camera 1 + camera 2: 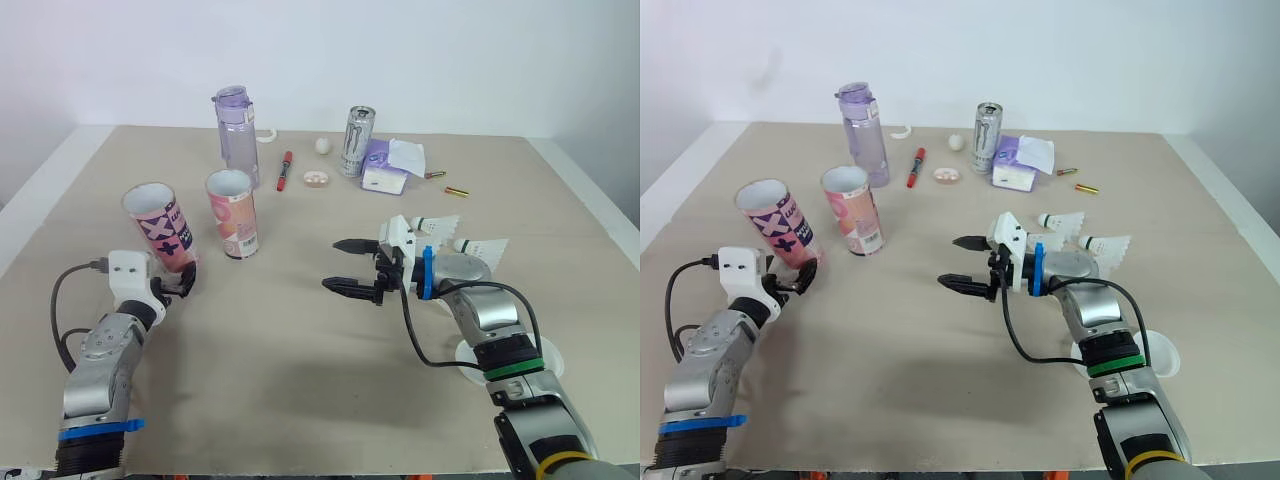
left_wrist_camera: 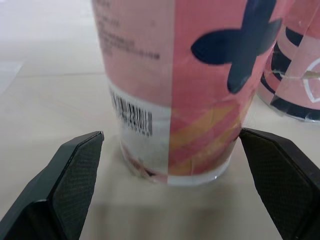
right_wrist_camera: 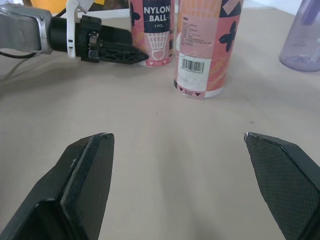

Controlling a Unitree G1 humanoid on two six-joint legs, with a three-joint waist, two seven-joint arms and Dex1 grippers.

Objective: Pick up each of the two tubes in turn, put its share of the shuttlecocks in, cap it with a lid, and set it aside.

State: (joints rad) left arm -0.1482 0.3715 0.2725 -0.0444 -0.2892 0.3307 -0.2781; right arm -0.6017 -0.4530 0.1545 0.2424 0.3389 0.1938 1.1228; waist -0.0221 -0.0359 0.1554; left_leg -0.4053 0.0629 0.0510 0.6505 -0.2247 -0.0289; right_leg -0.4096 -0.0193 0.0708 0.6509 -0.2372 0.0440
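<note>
Left gripper [image 2: 170, 137]: black cross-hatched fingers spread wide, either side of the nearer tube's [image 1: 160, 228] base, not touching it.
Nearer tube: upright, open-topped printed cylinder, pink with navy crosses and a barcode, on the left of the beige table [image 1: 300, 400].
Right gripper [image 1: 332, 265]: fingers parted, holding nothing.
Second tube [image 1: 232, 213]: upright, just to the right of the first.
Shuttlecocks [image 1: 435, 228]: white, feathered, lying to the right.
Translucent purple bottle [image 1: 236, 125] and metal can [image 1: 355, 141]: farthest back.

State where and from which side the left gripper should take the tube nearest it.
Low on the round wall of the tube, coming in level from the robot's side: it stands upright, mouth open, just ahead of the open fingers of the left gripper.
</note>
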